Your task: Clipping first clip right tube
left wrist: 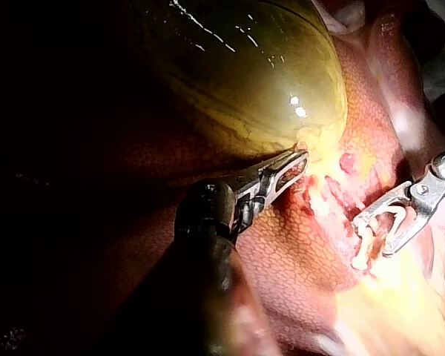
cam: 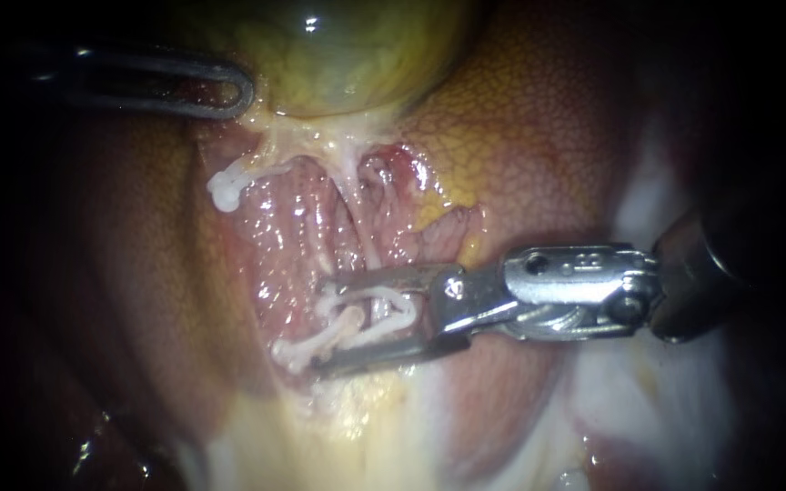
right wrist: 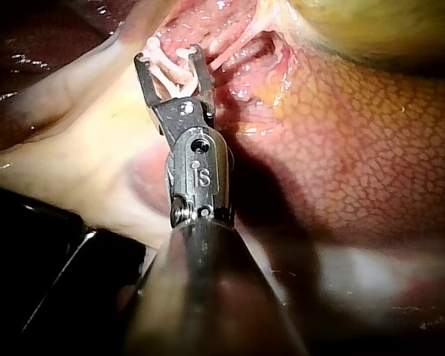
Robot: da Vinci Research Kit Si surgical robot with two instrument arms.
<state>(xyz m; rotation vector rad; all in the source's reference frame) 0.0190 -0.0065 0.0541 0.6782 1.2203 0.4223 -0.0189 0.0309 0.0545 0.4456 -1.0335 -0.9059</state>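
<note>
- I am holding my right instrument [cam: 318, 330] in the dissected bed below the gallbladder [cam: 357, 55]; its jaws are standing apart and are carrying an open white clip [cam: 357, 318], seated against both of them.
- The right tube [cam: 361, 232], a pale strand, is running down from the gallbladder's base and is passing behind the upper jaw. The right wrist view is showing pale strands lying inside the opening, but I cannot tell whether the tube is sitting fully between the clip's legs.
- The clip's legs are lying spread, so I am judging it as not yet closed: squeezing and releasing are left, and I cannot tell whether any positioning is.
- My left instrument [cam: 234, 91] is lying at the gallbladder's base; in the left wrist view its jaws are appearing to pinch the pale gallbladder tissue there, and I am reading this as holding the field up.
- The liver [cam: 539, 164] is lying around the site, clear of both tips.
- I am seeing no closed clip on the right tube.
</note>
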